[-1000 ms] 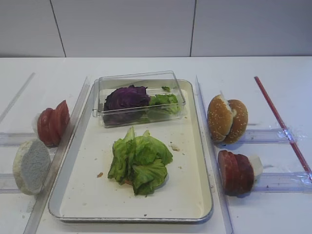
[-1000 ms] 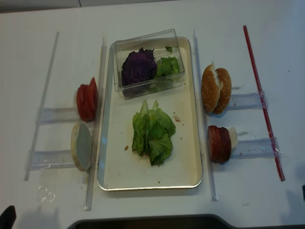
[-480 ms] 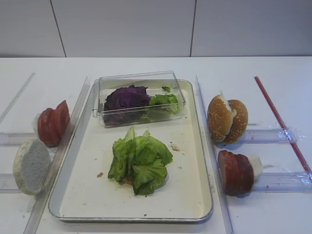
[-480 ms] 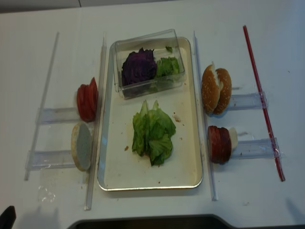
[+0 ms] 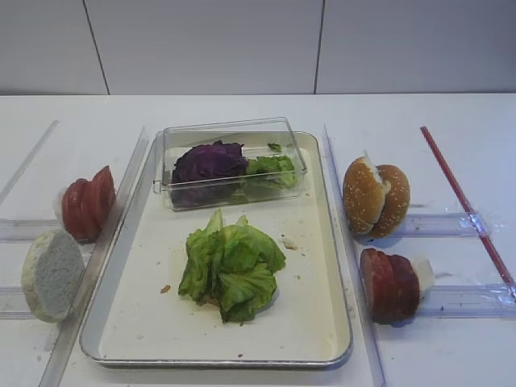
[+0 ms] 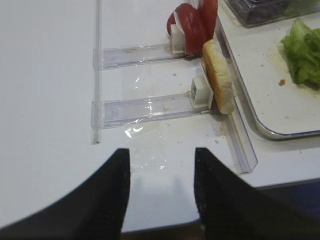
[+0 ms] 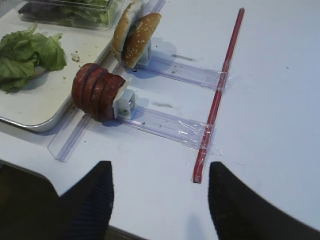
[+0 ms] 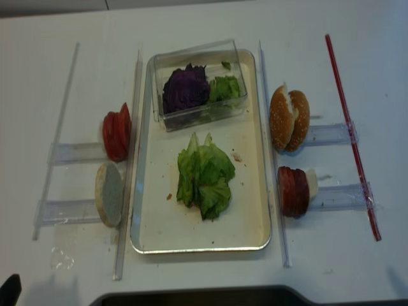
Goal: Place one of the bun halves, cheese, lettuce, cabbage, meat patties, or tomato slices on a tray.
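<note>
Crinkled green lettuce [image 5: 231, 266] lies mid-tray [image 5: 145, 322], a cream rectangle with silvery rim. Right gripper [image 7: 160, 192] and left gripper [image 6: 161, 182]: dark blunt fingers spread wide, empty, over the bench's near edge.

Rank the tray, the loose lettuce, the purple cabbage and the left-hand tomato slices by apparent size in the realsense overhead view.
1. tray, by far the largest
2. lettuce lying on the tray
3. cabbage in the clear box
4. tomato slices; close to the cabbage, so these last two are uncertain
</note>
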